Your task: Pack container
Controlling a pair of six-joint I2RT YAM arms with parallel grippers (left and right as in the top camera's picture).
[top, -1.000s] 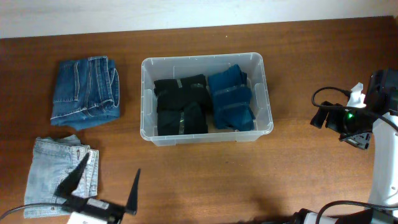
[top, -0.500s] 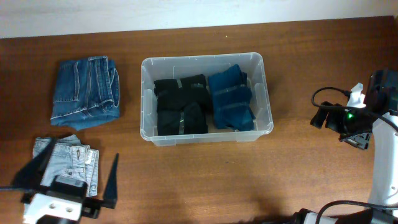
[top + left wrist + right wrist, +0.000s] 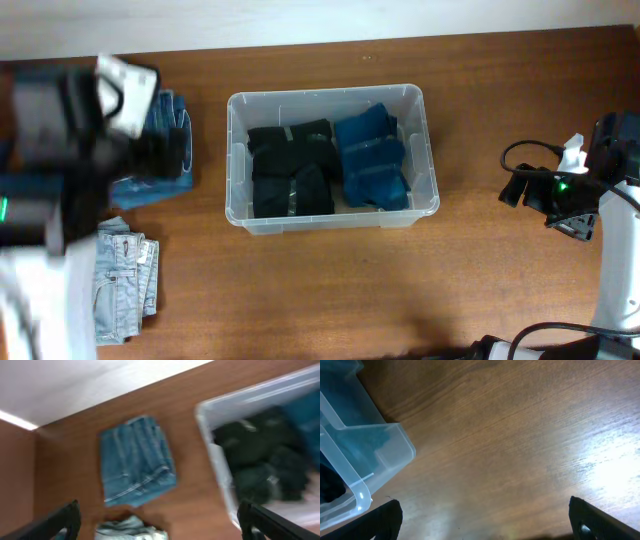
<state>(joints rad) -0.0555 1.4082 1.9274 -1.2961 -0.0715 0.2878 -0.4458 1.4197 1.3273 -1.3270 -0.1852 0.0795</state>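
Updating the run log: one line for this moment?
task: pack container | inside: black garments, blue garments | outside: dark-blue jeans, light jeans | left gripper: open, empty, above jeans | right gripper: open, empty, beside container

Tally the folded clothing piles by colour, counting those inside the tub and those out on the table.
Black pile: 1
Teal-blue pile: 1
Mid-blue jeans: 1
Light-blue jeans: 1
Total: 4. The first two lie in the container.

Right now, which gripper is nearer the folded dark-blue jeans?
Left. The left gripper hangs above, close to the dark-blue jeans; the right gripper is beyond the container, over the table.
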